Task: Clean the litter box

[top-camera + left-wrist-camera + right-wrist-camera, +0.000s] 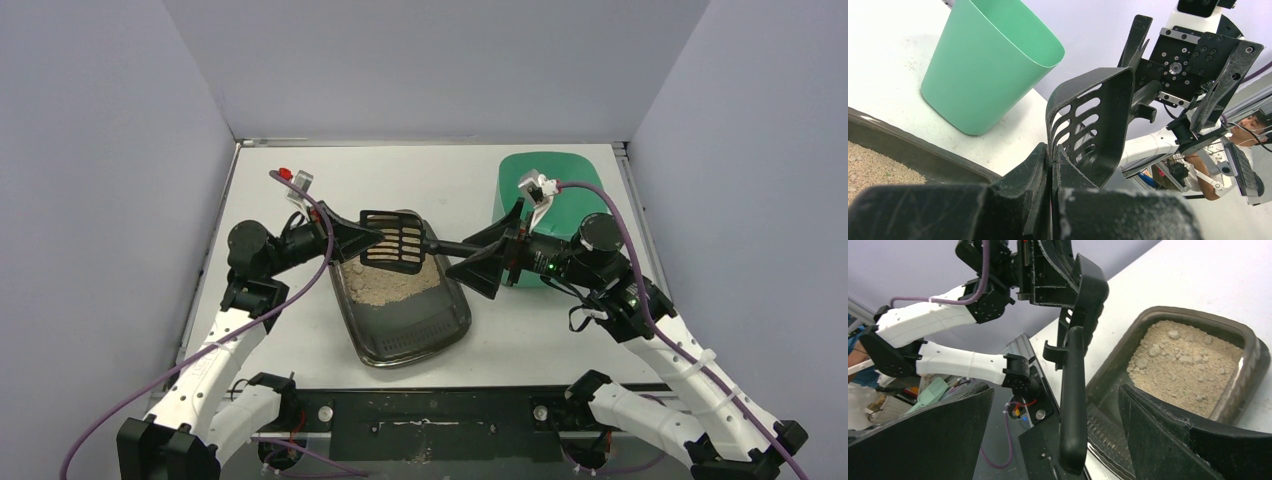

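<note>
The litter box (420,345) is a dark shallow tray in the middle of the table, and its far half holds beige granules (1183,365) with several clumps. A black slotted scoop (395,240) hangs above the far end of the tray. My left gripper (368,240) is shut on the rim of the scoop's head (1098,125), its fingertips pinched together there. My right gripper (1058,390) stands open, with the scoop's handle (1074,390) running between its fingers and touching neither of them.
A mint-green bin (545,180) stands at the back right, behind my right arm, and also shows in the left wrist view (988,65). Grey walls close in the table on three sides. A dark base plate (430,415) runs along the near edge.
</note>
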Robot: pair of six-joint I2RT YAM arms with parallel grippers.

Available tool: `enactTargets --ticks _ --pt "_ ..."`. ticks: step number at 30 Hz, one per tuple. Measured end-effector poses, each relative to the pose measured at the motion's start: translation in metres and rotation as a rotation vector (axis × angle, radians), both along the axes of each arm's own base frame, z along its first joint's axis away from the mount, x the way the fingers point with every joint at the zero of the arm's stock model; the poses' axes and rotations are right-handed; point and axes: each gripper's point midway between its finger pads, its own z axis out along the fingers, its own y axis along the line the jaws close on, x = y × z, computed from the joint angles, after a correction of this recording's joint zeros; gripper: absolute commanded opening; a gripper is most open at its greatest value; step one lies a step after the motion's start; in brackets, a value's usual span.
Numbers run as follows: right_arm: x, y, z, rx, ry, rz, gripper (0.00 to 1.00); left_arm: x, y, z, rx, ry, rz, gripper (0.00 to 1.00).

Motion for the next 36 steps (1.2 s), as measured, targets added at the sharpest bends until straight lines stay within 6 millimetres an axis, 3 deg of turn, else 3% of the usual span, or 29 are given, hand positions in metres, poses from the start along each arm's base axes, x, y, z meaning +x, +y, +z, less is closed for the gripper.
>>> enactTargets --ticks 9,21,31,32,34,36 --pt "-0.01 0.004 0.004 0.038 0.032 0.059 0.73 -0.001 0.0 0.003 -0.005 -0.021 -0.005 0.0" --pt "-0.004 0.003 -0.007 0.0 0.05 0.03 0.42 -0.001 0.0 -0.005 0.023 -0.01 -0.006 0.0" --pt "0.002 0.002 -0.02 -0.045 0.062 0.007 0.26 0.0 0.0 -0.013 0.044 0.005 -0.003 0.0" --pt "0.003 0.002 -0.02 -0.047 0.06 0.005 0.23 0.0 0.0 -0.013 0.044 0.004 -0.003 0.0" --pt "0.003 0.002 -0.021 -0.05 0.06 0.003 0.03 0.0 0.0 -0.012 0.044 0.004 -0.004 0.0" --pt "0.005 0.001 -0.022 -0.056 0.06 -0.006 0.0 0.0 0.0 -0.012 0.045 0.003 -0.003 0.0"
